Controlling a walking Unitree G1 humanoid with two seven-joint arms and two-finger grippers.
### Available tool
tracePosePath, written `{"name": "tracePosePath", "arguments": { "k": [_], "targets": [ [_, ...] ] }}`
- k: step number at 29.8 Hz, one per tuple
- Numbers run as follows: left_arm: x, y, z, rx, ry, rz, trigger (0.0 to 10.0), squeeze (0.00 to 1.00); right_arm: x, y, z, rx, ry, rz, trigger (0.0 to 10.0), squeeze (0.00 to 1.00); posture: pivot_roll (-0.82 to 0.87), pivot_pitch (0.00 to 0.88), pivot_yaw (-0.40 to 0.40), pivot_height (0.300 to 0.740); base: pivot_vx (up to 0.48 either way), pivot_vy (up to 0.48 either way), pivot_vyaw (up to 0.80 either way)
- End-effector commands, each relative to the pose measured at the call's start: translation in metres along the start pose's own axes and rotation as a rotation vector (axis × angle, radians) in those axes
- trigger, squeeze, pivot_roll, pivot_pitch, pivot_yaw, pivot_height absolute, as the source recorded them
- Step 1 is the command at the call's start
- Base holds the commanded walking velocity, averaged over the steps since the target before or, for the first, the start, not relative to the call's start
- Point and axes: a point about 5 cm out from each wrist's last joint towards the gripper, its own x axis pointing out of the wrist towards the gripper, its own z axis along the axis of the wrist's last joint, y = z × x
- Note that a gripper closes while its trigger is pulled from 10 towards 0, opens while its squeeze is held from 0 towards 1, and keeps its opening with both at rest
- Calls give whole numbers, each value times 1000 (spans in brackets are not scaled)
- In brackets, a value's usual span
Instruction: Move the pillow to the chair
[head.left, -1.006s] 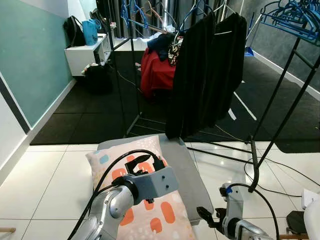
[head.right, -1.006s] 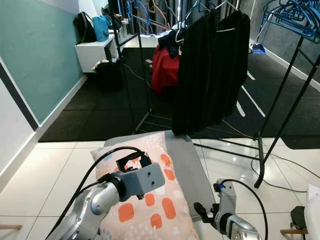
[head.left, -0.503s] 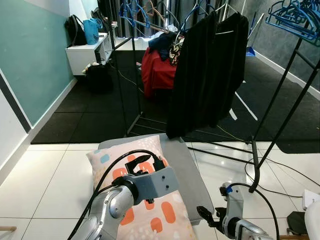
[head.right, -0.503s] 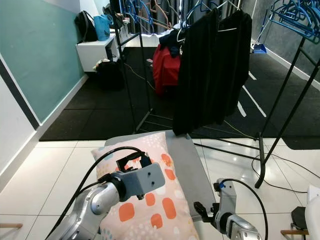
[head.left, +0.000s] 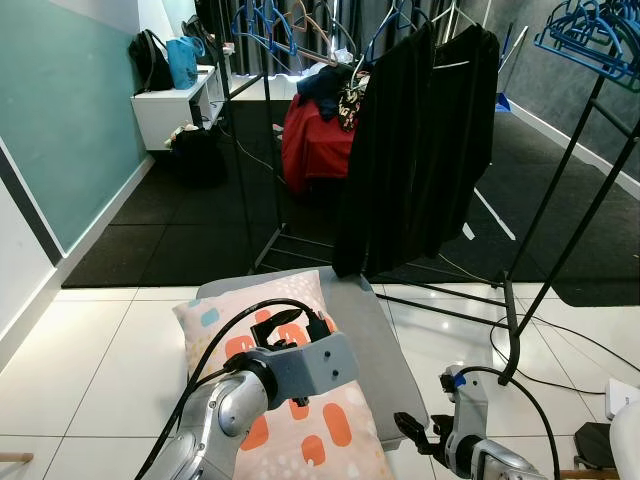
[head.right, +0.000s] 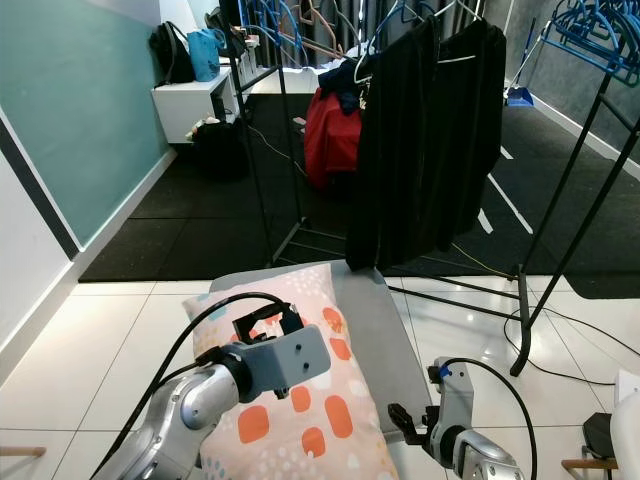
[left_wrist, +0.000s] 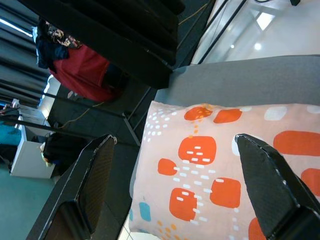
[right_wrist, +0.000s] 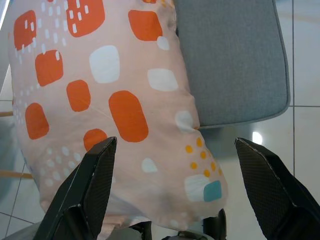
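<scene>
A peach pillow (head.left: 213, 328) with orange, white and blue patches lies on the grey padded chair seat (head.left: 372, 335), along its left half and overhanging its near end. My left gripper (head.left: 288, 329) hovers just above the middle of the pillow, open; in the left wrist view the fingers (left_wrist: 96, 181) stand wide apart with the pillow (left_wrist: 200, 165) between them. My right gripper (head.left: 416, 431) sits low beside the seat's near right corner, open. In the right wrist view its fingers (right_wrist: 265, 185) frame the pillow (right_wrist: 105, 90) and the seat (right_wrist: 235, 60).
A clothes rack with black garments (head.left: 420, 150) stands right behind the seat, a red garment (head.left: 310, 140) behind that. The rack's black leg (head.left: 511, 335) and cables (head.left: 560, 340) lie on the white tiles to the right. A white shelf (head.left: 170, 110) stands by the teal wall.
</scene>
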Motion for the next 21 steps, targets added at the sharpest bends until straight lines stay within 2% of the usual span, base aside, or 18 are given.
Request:
{"name": "tracePosePath", "arguments": {
  "k": [1,11,12,13,14,15,21],
  "targets": [
    [-1,-3,-1,-5,12,-19,10000,0,-2,-3,-1,23,-6,-6,10000,0,-99,36,-4,740,0,0,0],
    [0,-6,2,-13,10,-28,10000,0,-4,-5,-1,22,-4,-7,10000,0,-106,42,-6,740,0,0,0],
    [1,-6,2,0,12,-30,10000,0,-3,-5,0,23,-7,-9,10000,0,-93,46,-7,740,0,0,0],
    [1,-6,4,72,5,-15,10000,0,-3,-5,0,23,-8,-10,10000,0,-91,45,-4,740,0,0,0],
    [1,-6,4,72,5,-15,10000,0,-3,-5,0,23,-8,-10,10000,0,-91,45,-4,740,0,0,0],
    [1,-6,8,135,-15,2,10000,0,-3,-5,1,26,-11,-13,10000,0,-91,48,1,740,0,0,0],
    [8,-9,4,58,19,-72,10000,0,-2,-6,4,27,-16,-24,10000,0,-91,39,-7,740,0,0,0]
  ]
}}
